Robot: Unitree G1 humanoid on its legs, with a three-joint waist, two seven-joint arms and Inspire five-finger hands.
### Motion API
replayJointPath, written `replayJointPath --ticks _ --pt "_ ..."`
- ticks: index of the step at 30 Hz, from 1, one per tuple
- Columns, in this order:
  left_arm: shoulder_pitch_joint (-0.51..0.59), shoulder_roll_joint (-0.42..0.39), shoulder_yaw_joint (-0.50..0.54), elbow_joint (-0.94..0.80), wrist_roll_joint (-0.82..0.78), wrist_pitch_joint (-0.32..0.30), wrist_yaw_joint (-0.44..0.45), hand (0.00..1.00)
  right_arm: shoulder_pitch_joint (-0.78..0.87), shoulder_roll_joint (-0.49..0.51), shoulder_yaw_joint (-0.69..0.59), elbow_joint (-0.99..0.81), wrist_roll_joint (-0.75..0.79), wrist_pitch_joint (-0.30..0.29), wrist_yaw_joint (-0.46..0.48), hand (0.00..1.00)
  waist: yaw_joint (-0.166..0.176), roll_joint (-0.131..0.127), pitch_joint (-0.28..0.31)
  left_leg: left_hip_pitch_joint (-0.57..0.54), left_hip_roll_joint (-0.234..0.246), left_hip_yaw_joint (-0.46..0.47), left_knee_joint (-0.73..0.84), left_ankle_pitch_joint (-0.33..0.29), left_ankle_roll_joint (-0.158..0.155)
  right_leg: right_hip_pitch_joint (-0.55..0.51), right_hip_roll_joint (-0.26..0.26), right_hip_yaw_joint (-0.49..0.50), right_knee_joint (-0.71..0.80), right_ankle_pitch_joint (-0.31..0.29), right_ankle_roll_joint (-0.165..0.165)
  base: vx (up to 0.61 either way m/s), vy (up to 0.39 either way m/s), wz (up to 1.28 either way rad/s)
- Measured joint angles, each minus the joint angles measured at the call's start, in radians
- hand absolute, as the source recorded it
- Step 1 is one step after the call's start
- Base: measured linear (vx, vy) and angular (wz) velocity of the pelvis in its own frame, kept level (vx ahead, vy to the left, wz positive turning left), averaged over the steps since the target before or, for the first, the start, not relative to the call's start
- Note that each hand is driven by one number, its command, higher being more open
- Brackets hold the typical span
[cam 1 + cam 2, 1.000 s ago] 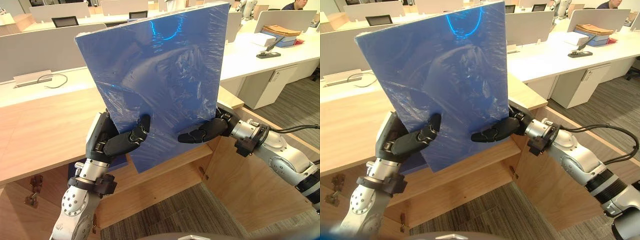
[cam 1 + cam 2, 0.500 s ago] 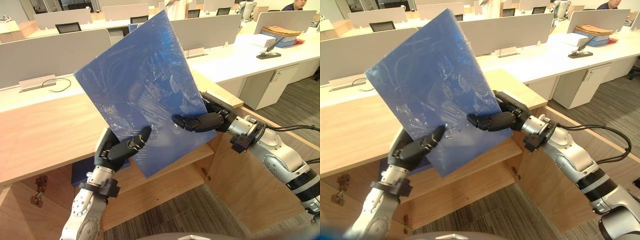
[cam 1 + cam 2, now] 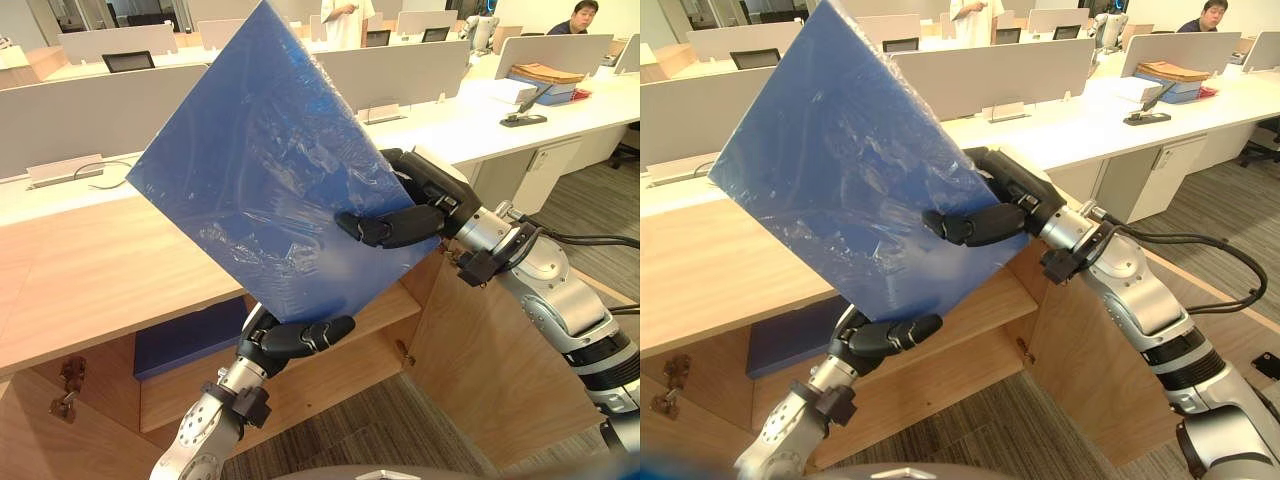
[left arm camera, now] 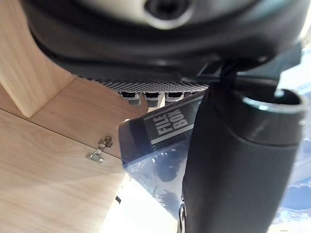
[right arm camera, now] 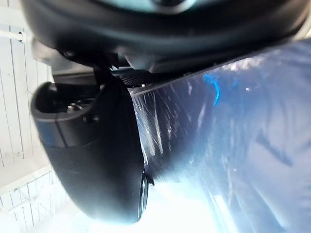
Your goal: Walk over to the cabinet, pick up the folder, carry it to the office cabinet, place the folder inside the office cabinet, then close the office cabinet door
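Blue folder [image 3: 262, 170] up, pinched by left hand [image 3: 288, 341] & right hand [image 3: 402, 218], above office cabinet [image 3: 335, 378]; placing inside & closing door [image 3: 500, 385] left to do.

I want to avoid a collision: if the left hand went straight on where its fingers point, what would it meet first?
Probably the open wooden door on the robot's right. The left hand, gripping the lower corner of the blue folder, points that way, though depth is unclear.

You have one blue folder [image 3: 270, 170], one flat blue thing [image 3: 185, 335] on the cabinet [image 3: 100, 270] shelf, and two robot hands: a left hand [image 3: 290, 340] and a right hand [image 3: 400, 220]. There are two people far back: a person in white [image 3: 345, 18] and a person in dark [image 3: 583, 14].
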Motion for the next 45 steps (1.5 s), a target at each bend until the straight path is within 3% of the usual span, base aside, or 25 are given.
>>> replayJointPath --ticks 5,7,8,11,15,22,26,30,32,35,40,45 --pt "-0.001 -0.003 -0.043 0.074 0.180 0.019 -0.012 1.00 -0.001 0.060 -0.017 -0.092 -0.170 -0.013 -0.008 0.00 -0.002 0.000 -0.004 0.008 -0.006 -0.003 -0.017 0.007 -0.003 -0.001 0.000 0.000 0.000 0.000 0.000 0.00 0.000 0.00" --pt "-0.001 -0.008 -0.052 0.102 0.327 0.030 -0.014 1.00 -0.002 0.094 -0.015 -0.145 -0.261 -0.035 -0.011 0.00 -0.006 -0.001 -0.004 0.009 -0.007 -0.006 -0.021 0.009 -0.003 -0.002 0.000 0.001 -0.001 0.000 0.000 0.00 0.000 0.00" --pt "-0.002 -0.018 -0.046 0.116 0.547 0.035 -0.007 1.00 -0.002 0.116 -0.007 -0.190 -0.348 -0.063 -0.011 0.00 -0.009 -0.002 -0.005 0.009 -0.009 -0.008 -0.024 0.010 -0.001 -0.002 -0.001 0.000 -0.002 0.000 0.000 0.00 0.000 0.00" --pt "-0.003 -0.052 -0.067 0.126 0.875 0.034 -0.045 1.00 -0.002 0.183 0.061 -0.230 -0.418 -0.134 -0.041 0.00 -0.014 -0.008 -0.009 0.011 -0.014 -0.012 -0.033 0.014 0.002 -0.002 -0.003 -0.004 -0.004 0.000 0.000 0.00 0.000 0.00" --pt "-0.001 -0.159 -0.046 0.234 1.041 0.021 -0.056 1.00 0.007 0.177 0.168 -0.228 -0.420 -0.171 -0.040 0.00 -0.014 -0.016 -0.013 0.020 -0.030 -0.032 -0.067 0.028 0.008 -0.001 -0.011 -0.013 -0.004 -0.003 0.004 0.00 0.020 0.06" --pt "0.012 -0.216 0.138 0.489 1.175 0.041 -0.002 1.00 0.097 0.122 0.274 -0.162 -0.532 -0.160 -0.037 0.00 -0.005 -0.020 -0.009 0.020 -0.031 -0.044 -0.072 0.030 0.007 0.000 -0.013 -0.026 0.001 -0.010 0.007 -0.01 0.000 0.04" --pt "0.021 -0.257 0.233 0.676 1.224 0.066 0.043 1.00 0.112 0.065 0.411 -0.088 -0.663 -0.149 -0.037 0.00 -0.001 -0.024 -0.007 0.019 -0.029 -0.073 -0.071 0.031 0.006 0.017 -0.015 -0.057 -0.009 -0.014 0.001 0.00 -0.003 0.18" --pt "0.003 -0.279 0.349 0.877 1.239 0.080 0.082 1.00 0.118 0.058 0.488 -0.020 -0.703 -0.144 -0.015 0.00 0.006 -0.028 -0.004 0.015 -0.025 -0.091 -0.067 0.042 0.015 0.024 -0.014 -0.080 -0.014 -0.016 -0.001 0.00 -0.004 0.15" --pt "-0.013 -0.295 0.461 1.036 1.225 0.095 0.131 1.00 0.119 0.057 0.503 0.015 -0.705 -0.143 -0.010 0.00 0.004 -0.030 -0.005 0.019 -0.025 -0.102 -0.068 0.042 0.015 0.037 -0.015 -0.090 -0.019 -0.017 -0.003 -0.01 0.002 0.14" --pt "-0.043 -0.331 0.563 1.127 1.159 0.101 0.171 1.00 0.118 0.052 0.508 0.070 -0.748 -0.143 -0.017 0.00 0.008 -0.036 -0.002 0.019 -0.026 -0.118 -0.068 0.045 0.014 0.045 -0.018 -0.110 -0.018 -0.017 -0.003 -0.04 0.006 0.18" --pt "-0.065 -0.343 0.636 1.205 1.124 0.104 0.216 1.00 0.111 0.078 0.579 0.281 -0.956 -0.156 -0.045 0.00 0.012 -0.039 0.006 0.019 -0.028 -0.144 -0.068 0.051 0.006 0.053 -0.022 -0.138 -0.010 -0.026 -0.009 -0.06 0.007 0.16" --pt "-0.089 -0.360 0.689 1.244 1.035 0.114 0.231 1.00 0.112 0.122 0.607 0.587 -1.135 -0.133 -0.046 0.00 0.012 -0.022 0.050 0.001 -0.031 -0.198 -0.072 0.057 -0.004 0.050 -0.026 -0.171 -0.006 -0.035 -0.016 -0.06 -0.005 0.15"
